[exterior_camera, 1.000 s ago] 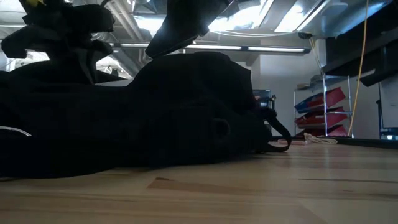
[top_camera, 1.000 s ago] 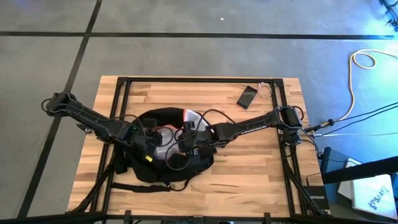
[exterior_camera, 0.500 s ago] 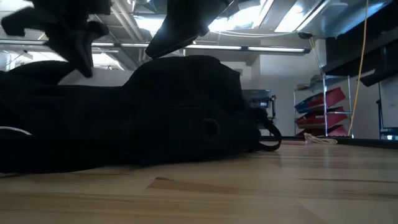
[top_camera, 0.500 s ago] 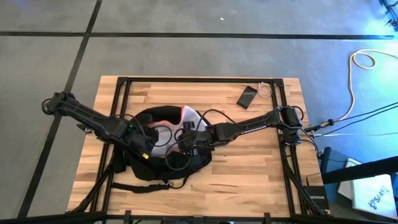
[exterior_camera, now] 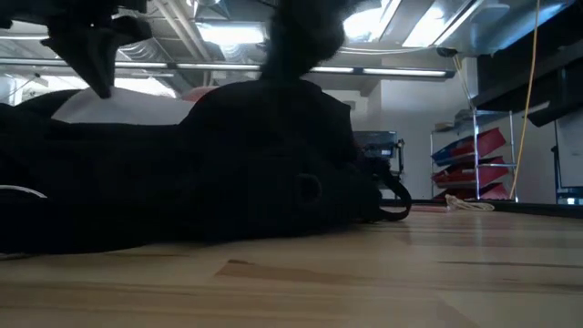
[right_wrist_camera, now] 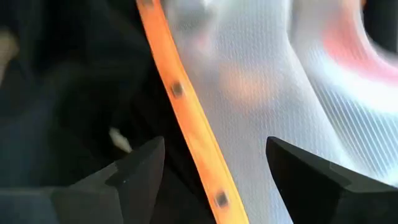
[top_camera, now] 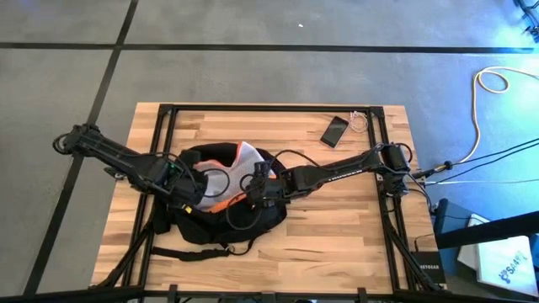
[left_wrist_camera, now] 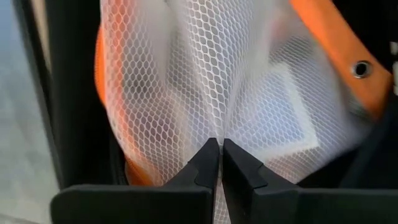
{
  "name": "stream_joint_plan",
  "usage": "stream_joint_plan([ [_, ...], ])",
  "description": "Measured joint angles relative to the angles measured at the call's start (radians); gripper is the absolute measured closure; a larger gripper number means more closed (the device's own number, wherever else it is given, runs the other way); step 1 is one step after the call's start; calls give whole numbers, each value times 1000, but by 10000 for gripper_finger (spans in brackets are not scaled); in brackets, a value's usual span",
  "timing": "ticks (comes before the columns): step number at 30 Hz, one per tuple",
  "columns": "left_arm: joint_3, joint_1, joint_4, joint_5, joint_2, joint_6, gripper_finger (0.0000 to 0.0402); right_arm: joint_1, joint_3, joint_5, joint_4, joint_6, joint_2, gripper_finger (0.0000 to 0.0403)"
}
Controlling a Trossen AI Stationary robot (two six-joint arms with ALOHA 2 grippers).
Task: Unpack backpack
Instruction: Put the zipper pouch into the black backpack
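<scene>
Pinching white mesh pouch (left_wrist_camera: 205, 81) in the backpack (top_camera: 215, 220), left fingers (left_wrist_camera: 208, 165) closed; right fingers (right_wrist_camera: 134, 168) spread.

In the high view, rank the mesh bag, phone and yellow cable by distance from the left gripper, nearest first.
From the left gripper:
1. Mesh bag, pinched in it, at the backpack's mouth.
2. Phone, far right of the table.
3. Yellow cable, on the floor beyond the table.

You're looking at a black backpack (top_camera: 227, 227) on a pale, striped wood-plank table (top_camera: 337, 227) framed in black. Pinched between your dark left gripper (left_wrist_camera: 220, 163) fingers is a white honeycomb-mesh bag (left_wrist_camera: 205, 74) with orange trim and a plain white patch. Between your right gripper (right_wrist_camera: 214, 168) fingers runs that orange band, dotted with dark studs.
</scene>
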Motion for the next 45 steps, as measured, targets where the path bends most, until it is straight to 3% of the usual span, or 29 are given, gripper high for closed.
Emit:
stream_joint_plan([
  [3,0,-24,-9,50,0,5,401,0,0,4,-72,40,-2,139],
  [9,0,-64,-7,155,-1,27,401,1,-1,-251,-85,72,-2,139],
  [15,-2,-72,36,174,-1,11,401,1,-1,-430,-86,131,-2,139],
  [20,-4,-71,145,210,-1,38,390,6,-1,-487,-95,155,2,139],
  [24,-4,-71,227,236,-1,71,356,9,-1,-395,-127,150,2,139],
  [31,-7,-71,338,235,-1,92,268,5,0,-109,-222,145,-38,139],
  [35,-67,-70,524,187,-2,148,231,-8,0,69,-191,145,-73,139],
  [40,-229,-54,873,102,11,195,216,-42,2,322,-237,147,-96,139],
  [42,-303,-33,1033,64,27,196,215,-63,1,340,-284,151,-92,139],
  [45,-395,1,1230,21,54,185,215,-100,1,270,-291,183,-80,139],
])
